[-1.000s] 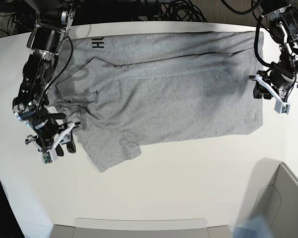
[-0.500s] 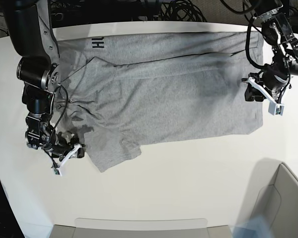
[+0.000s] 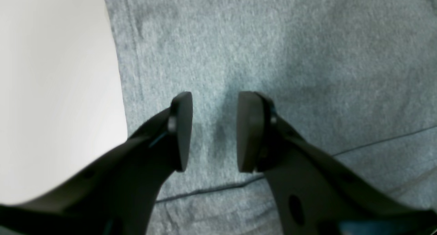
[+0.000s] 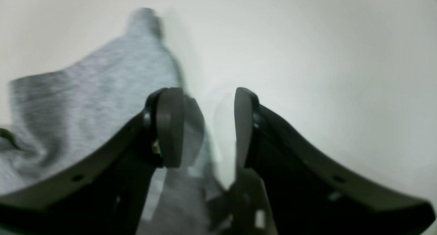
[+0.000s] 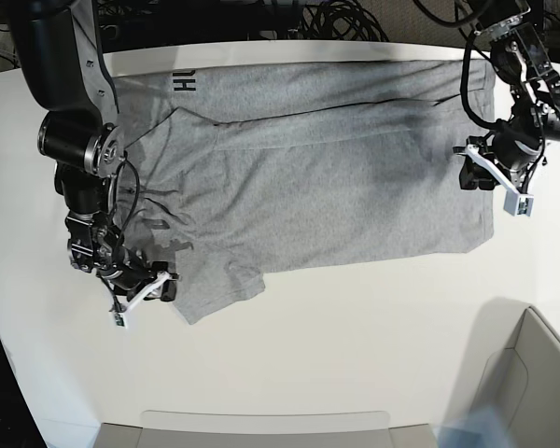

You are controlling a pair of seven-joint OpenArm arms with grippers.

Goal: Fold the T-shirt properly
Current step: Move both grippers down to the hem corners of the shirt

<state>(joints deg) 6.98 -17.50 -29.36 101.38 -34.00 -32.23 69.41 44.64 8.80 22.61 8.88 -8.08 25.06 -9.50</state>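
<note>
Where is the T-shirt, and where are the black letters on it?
T-shirt [image 5: 336, 187], base view, middle of the grey body.
black letters [image 5: 184, 84], base view, print near the far left edge.

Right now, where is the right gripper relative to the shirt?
In the base view the right gripper sits low on the left, at the edge of the T-shirt sleeve. Its jaws are open over the white table.

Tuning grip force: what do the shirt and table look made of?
Shirt: heathered grey knit, probably cotton jersey; matte, flecked weave and stitched hem show in the left wrist view. Table: smooth white hard surface, maybe laminate; faint sheen, no grain.
</note>
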